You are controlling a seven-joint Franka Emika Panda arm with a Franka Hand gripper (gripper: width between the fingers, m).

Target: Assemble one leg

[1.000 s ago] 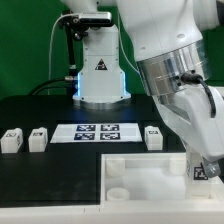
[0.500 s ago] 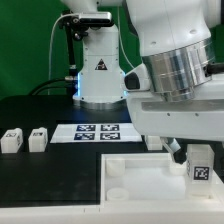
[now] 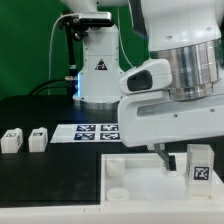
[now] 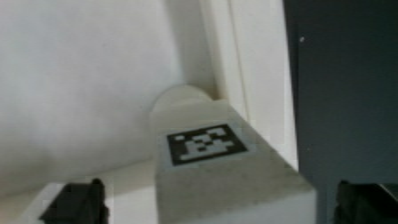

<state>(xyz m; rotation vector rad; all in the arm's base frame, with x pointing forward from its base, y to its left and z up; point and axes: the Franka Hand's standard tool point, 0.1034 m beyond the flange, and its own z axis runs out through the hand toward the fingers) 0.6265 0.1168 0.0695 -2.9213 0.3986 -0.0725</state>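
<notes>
A leg, a small white block with a square tag, stands on the right part of the large white panel. In the wrist view the same leg lies between my gripper's two dark fingertips, with a gap on each side. The gripper is open and holds nothing. In the exterior view only one dark finger shows under the arm, to the left of the leg. Two more legs stand on the black table at the exterior view's left.
The marker board lies on the table behind the panel. The panel has round sockets along its left side. The arm's white base stands at the back. The wrist view shows the panel's edge beside the dark table.
The gripper has let go of the leg on the panel. The arm has turned and now hides the leg that stood right of the marker board.
</notes>
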